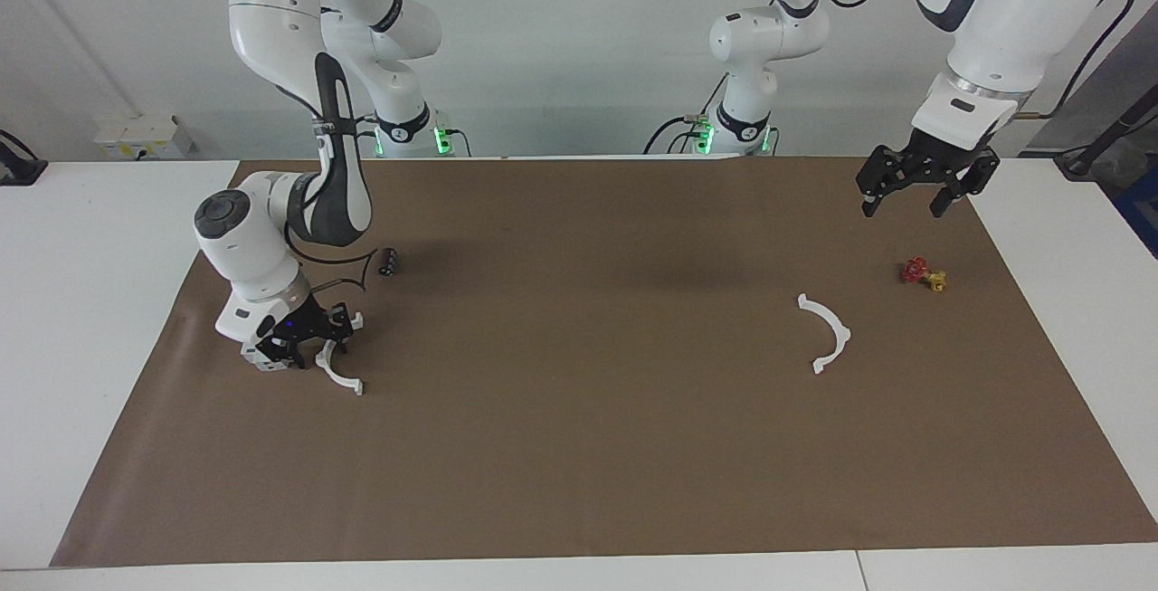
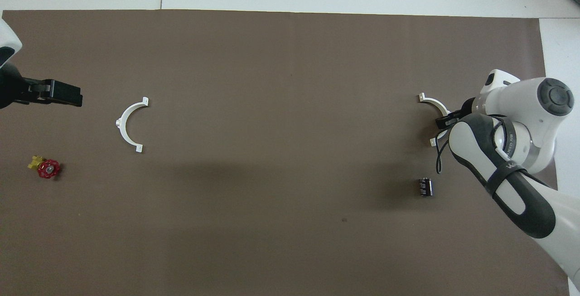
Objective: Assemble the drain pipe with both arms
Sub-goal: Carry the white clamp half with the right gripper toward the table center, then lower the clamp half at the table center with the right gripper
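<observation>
The drain pipe lies as two separate white half-rings on the brown mat. One half-ring (image 1: 342, 377) (image 2: 433, 103) is at the right arm's end, and my right gripper (image 1: 312, 338) (image 2: 446, 121) is down on its middle, covering part of the arc. The other half-ring (image 1: 829, 334) (image 2: 126, 126) lies untouched toward the left arm's end. My left gripper (image 1: 914, 197) (image 2: 63, 96) hangs open in the air over the mat's edge at that end, holding nothing.
A grey-white block (image 1: 256, 358) sits right beside the right gripper, mostly hidden by it. A small black cylinder (image 1: 387, 262) (image 2: 424, 186) lies nearer to the robots than that half-ring. A red and yellow valve (image 1: 922, 273) (image 2: 46, 168) rests under the left gripper's area.
</observation>
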{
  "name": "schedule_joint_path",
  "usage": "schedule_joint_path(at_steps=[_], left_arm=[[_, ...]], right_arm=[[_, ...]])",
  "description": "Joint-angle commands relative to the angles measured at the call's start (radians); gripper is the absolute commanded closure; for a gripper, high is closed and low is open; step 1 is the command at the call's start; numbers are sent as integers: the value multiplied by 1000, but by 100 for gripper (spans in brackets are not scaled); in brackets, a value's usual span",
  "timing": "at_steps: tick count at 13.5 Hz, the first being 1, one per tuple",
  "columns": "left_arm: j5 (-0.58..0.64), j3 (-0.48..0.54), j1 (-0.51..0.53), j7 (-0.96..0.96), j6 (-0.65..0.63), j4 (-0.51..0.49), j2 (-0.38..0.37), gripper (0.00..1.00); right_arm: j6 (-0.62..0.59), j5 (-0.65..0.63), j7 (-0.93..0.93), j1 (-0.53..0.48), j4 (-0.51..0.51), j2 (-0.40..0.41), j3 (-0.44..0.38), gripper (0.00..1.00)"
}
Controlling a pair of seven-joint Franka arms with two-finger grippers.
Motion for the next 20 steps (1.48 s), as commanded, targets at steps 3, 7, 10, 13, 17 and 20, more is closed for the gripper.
schedule_joint_path(at_steps=[3,7,10,13,17,20], left_arm=[[-14,7,1,3,4,-14,-8,0],[-14,7,1,3,4,-14,-8,0],[-14,7,1,3,4,-14,-8,0],[-14,7,1,3,4,-14,-8,0],[-14,7,1,3,3,-14,-8,0],[-14,7,1,4,4,-14,-8,0]], right_arm=[[28,31,4,-14,10,16,8,100],[-171,27,237,61,139,0,22,100],[-202,11,534,182,154,-8,22,100],[-200,11,778,308,154,-7,20,100],[-176,-17,1023,477,162,15,20,100],[-153,-52,1167,549,226,82,22,100]])
